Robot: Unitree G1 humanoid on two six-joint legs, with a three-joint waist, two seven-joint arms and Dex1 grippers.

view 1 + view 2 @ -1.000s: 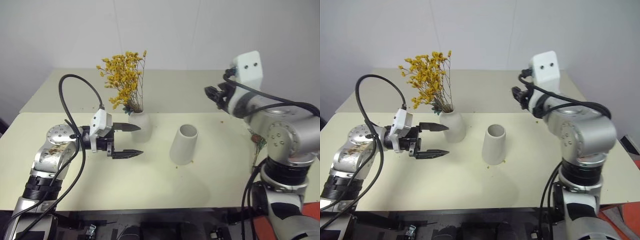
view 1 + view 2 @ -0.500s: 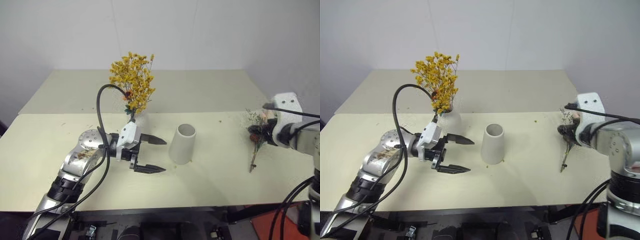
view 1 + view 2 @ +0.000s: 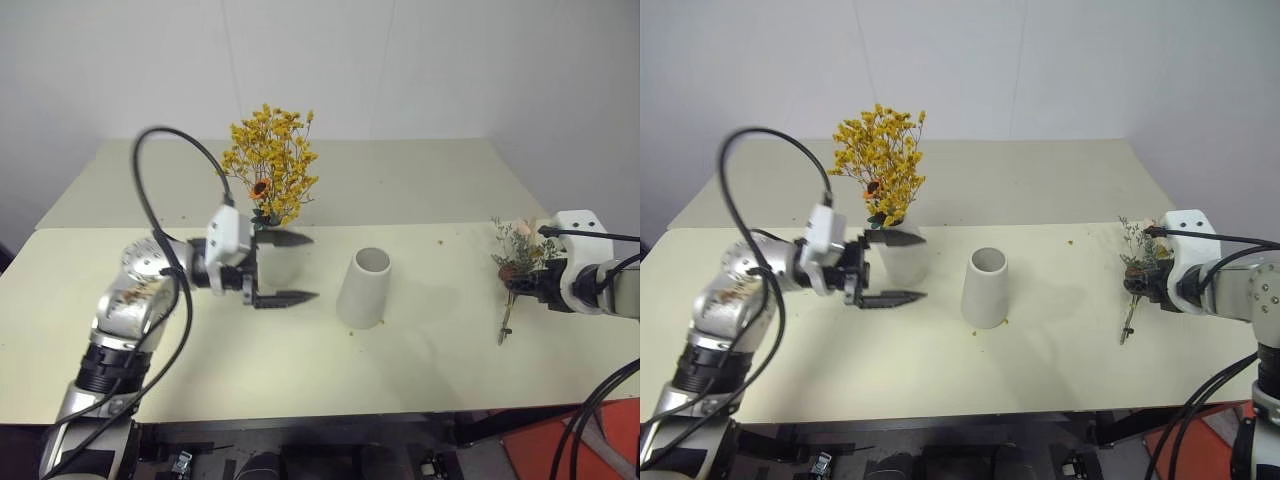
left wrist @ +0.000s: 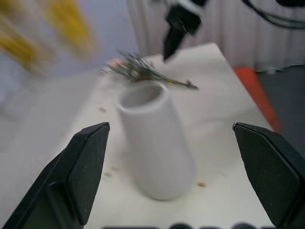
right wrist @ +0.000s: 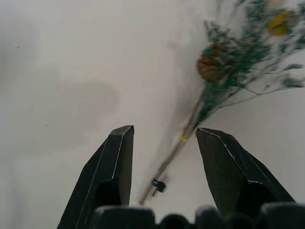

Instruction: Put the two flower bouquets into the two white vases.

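The yellow bouquet was seen standing in the bottle vase at the table's left centre. The left gripper was held level beside that vase, its jaws spread wide and empty, pointing towards the cylinder vase, which stood upright and empty near mid-table. The green bouquet was seen lying flat on the table at the far right, well apart from both vases. The right gripper was positioned above its stems, fingers parted on either side; contact with the stems could not be determined.
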